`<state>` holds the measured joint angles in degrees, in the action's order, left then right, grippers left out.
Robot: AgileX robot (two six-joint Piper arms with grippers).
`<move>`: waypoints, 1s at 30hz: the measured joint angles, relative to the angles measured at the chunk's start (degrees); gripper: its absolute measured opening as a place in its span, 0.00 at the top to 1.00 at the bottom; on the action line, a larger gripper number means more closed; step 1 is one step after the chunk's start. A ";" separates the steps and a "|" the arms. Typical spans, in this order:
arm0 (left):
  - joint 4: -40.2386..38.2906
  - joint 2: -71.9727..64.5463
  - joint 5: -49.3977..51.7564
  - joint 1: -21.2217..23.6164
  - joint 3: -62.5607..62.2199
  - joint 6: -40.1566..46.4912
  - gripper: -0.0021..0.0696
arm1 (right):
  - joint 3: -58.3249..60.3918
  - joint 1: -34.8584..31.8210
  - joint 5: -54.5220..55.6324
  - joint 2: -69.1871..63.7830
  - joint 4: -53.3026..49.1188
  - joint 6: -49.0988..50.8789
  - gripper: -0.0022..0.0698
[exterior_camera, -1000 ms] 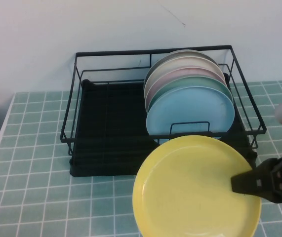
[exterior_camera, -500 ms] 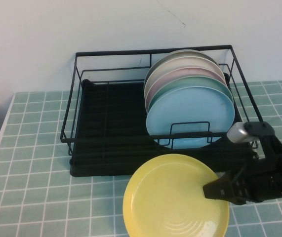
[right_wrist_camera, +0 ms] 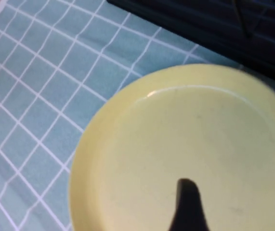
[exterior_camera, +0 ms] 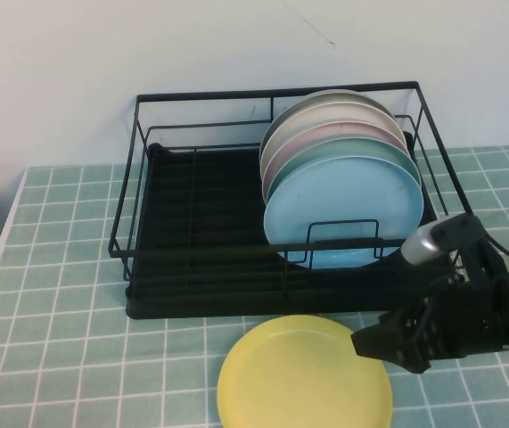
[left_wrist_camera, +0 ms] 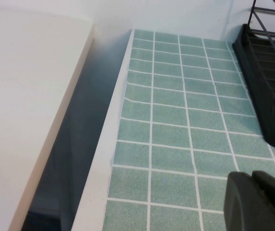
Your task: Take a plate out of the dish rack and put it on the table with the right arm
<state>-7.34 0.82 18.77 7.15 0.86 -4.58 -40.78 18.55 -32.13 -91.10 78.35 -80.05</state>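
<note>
The yellow plate [exterior_camera: 303, 374] lies flat on the green-tiled table [exterior_camera: 58, 294], just in front of the black dish rack [exterior_camera: 201, 259]. My right gripper [exterior_camera: 370, 341] reaches in from the right over the plate's right rim. It is open, and in the right wrist view one dark finger [right_wrist_camera: 188, 197] shows above the plate [right_wrist_camera: 185, 134], with the other finger hidden. My left gripper [left_wrist_camera: 253, 192] is shut and holds nothing. It hovers over bare tiles near the table's left edge and does not show in the high view.
Several plates stand upright in the rack's right half, a light blue plate [exterior_camera: 343, 201] in front. The rack's left half holds nothing. The table's white left border [left_wrist_camera: 103, 159] drops off to a gap. A white wall rises behind the rack.
The right arm has lowered the yellow plate from a tilted, raised position down flat onto the tiles. The plate now sits lower and further left, and the gripper has let go of it.
</note>
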 joint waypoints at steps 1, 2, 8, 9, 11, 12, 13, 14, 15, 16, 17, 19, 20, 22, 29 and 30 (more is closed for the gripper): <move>0.00 0.00 0.00 0.00 0.00 0.00 0.98 | 0.00 0.00 0.00 0.00 0.00 -1.15 0.33; 0.00 0.00 0.00 0.00 0.00 0.00 0.98 | 0.00 0.00 0.00 0.00 -0.13 -1.87 0.32; 0.00 0.00 0.00 0.00 0.00 0.00 0.98 | -1.50 0.00 -0.10 0.75 -8.65 -2.98 0.32; 0.00 0.00 0.00 0.00 0.00 0.00 0.98 | -2.09 0.00 -0.33 1.36 -10.73 -2.51 0.33; 0.00 0.00 0.00 0.00 0.00 0.00 0.98 | -3.41 0.00 -1.08 2.67 -14.55 -1.70 0.36; 0.00 0.00 0.00 0.00 0.00 0.00 0.98 | -4.24 0.00 -1.68 3.65 -16.31 -1.35 0.39; 0.00 0.00 0.00 0.00 0.00 0.00 0.98 | -5.18 0.00 -2.44 4.80 -17.96 -1.08 0.43; 0.00 0.00 0.00 0.00 0.00 0.00 0.98 | -6.03 0.00 -3.06 6.08 -19.28 -0.85 0.47; 0.00 0.00 0.00 0.00 0.00 0.00 0.98 | -7.17 0.00 -3.78 7.48 -20.97 -0.86 0.53; 0.00 0.00 0.00 0.00 0.00 0.00 0.98 | -8.42 0.00 -4.33 8.97 -22.79 -0.83 0.59; 0.00 0.00 0.00 0.00 0.00 0.00 0.98 | -9.70 0.00 -4.76 10.17 -24.23 -0.73 0.64; 0.00 0.00 0.00 0.00 0.00 0.00 0.98 | -12.32 0.00 -5.49 13.01 -27.19 -0.73 0.77; 0.00 0.00 0.00 0.00 0.00 0.00 0.98 | -13.29 0.00 -5.78 14.06 -28.07 -0.73 0.83; 0.00 0.00 0.00 0.00 0.00 0.00 0.98 | -15.46 0.00 -6.83 16.49 -28.99 -0.28 0.91; 0.00 0.00 0.00 0.00 0.00 0.00 0.98 | -17.92 0.00 -8.70 28.39 -29.99 11.20 0.97; 0.00 0.00 0.00 0.00 0.00 0.00 0.98 | -17.92 0.00 -8.56 30.30 -29.99 12.68 0.97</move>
<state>-7.34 0.82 18.77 7.15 0.86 -4.58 -58.70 18.55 -40.69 -60.80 48.36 -67.38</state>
